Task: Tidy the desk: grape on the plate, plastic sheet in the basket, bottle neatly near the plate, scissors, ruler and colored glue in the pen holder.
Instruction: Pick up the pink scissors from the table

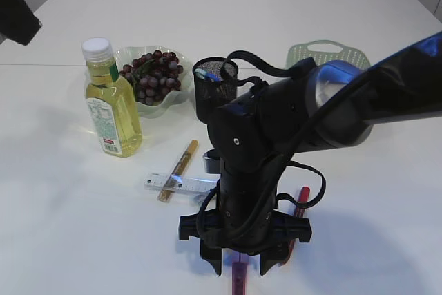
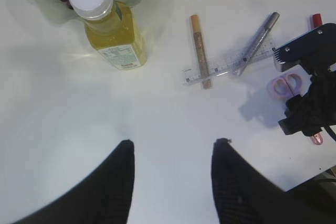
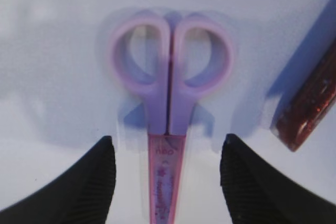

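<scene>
The purple scissors (image 3: 168, 129) lie flat on the white table (image 1: 62, 226). In the right wrist view they run up and down, handles at the top, blade end at the bottom. The right gripper (image 3: 167, 182) hangs over them with its jaws wide open, one on each side of the blades, not touching. In the exterior view the arm bends straight down at the bottom middle and hides most of the scissors. The left gripper (image 2: 173, 174) is open over bare table. Only the left wrist view shows the ruler (image 2: 231, 65) crossed by two glue pens.
</scene>
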